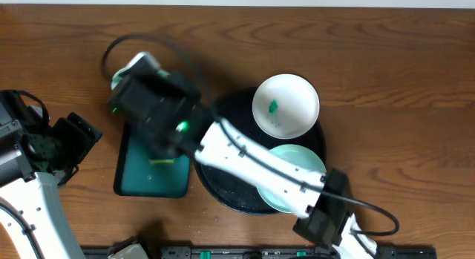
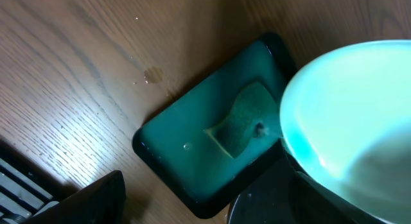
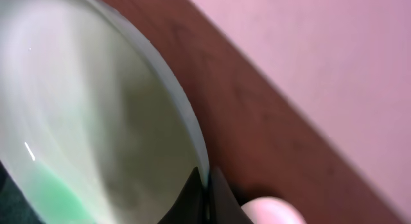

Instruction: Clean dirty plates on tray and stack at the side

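One mint plate [image 3: 96, 121] is pinched by its rim in my right gripper [image 3: 207, 185], up near the far end of the teal tray [image 2: 173, 147] with its sponge [image 2: 244, 118]. The white plate [image 1: 286, 105], smear showing, and the other mint plate [image 1: 304, 159] sit on the black tray [image 1: 230, 194], with my right arm [image 1: 252, 159] lying across that mint one. The left gripper [image 1: 82, 133] sits off to the left of the teal tray, and I can't tell if its fingers are apart.

Looks like brown wood on the table [image 1: 386, 58], fine grain, soft sheen. Seems glazed, smooth and glossy on the white plate [image 1: 286, 105] and the held green plate [image 2: 359, 115], with bright reflections. Appears as smooth black plastic on the round tray [image 1: 230, 196], slightly shiny. Shines like glossy plastic on the teal tray [image 2: 173, 160]. Looks rough and matt on the sponge [image 2: 241, 118].
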Robot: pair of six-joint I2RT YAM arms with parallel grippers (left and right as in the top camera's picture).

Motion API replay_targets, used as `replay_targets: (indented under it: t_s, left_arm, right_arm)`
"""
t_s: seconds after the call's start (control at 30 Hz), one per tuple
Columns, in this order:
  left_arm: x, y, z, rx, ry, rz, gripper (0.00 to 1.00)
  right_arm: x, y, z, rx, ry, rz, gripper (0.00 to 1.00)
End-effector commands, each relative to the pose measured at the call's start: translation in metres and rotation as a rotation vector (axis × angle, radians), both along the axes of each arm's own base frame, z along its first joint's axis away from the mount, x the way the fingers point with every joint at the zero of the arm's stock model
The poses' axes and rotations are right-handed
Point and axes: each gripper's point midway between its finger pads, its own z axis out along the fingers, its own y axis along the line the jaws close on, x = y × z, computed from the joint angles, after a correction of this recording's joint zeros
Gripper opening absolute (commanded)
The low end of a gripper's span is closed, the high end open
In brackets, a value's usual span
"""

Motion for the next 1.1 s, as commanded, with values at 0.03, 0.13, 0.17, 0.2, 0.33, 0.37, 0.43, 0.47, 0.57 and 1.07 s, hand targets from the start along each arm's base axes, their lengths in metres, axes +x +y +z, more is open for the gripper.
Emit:
replay_targets:
  t_s: [0.03,0.13,0.17,0.2,0.33,0.37,0.43,0.47,0.57,1.07]
  left_arm:
    - [0.002,0.001,0.013,0.012,-0.038,0.004,0.81]
    - [0.002,0.001,0.013,0.012,-0.037,0.004,0.81]
    - [0.002,0.001,0.013,0.011,-0.036,0.004,0.81]
    - [0.002,0.001,0.013,0.011,-0.035,0.004,0.81]
    - [0.002,0.001,0.013,0.01,-0.035,0.004,0.81]
    - [0.002,0.001,0.013,0.01,-0.035,0.004,0.81]
    - [0.002,0.001,0.013,0.01,-0.035,0.004,0.81]
    - [0.002,0.001,0.013,0.01,-0.035,0.004,0.81]
    - [0.002,0.001,0.013,0.01,-0.035,0.004,0.82]
    - [0.002,0.001,0.013,0.01,-0.035,0.003,0.81]
  right_arm:
    - [0.001,-0.007,0.019,-0.162,-0.154,-0.037,0.01]
    - [0.002,-0.008,0.014,-0.22,-0.173,-0.046,0.01]
    - [0.003,-0.01,0.013,-0.238,-0.176,-0.046,0.01]
    - [0.003,-0.011,0.012,-0.251,-0.179,-0.051,0.01]
    - [0.004,-0.014,0.013,-0.272,-0.197,-0.07,0.01]
    - [0.003,-0.014,0.013,-0.281,-0.199,-0.065,0.01]
    - [0.001,-0.013,0.013,-0.289,-0.201,-0.057,0.01]
    - [0.0,-0.012,0.013,-0.289,-0.202,-0.055,0.01]
    - [-0.002,-0.012,0.017,-0.297,-0.22,-0.066,0.01]
    - [-0.015,-0.008,0.033,-0.353,-0.304,-0.085,0.01]
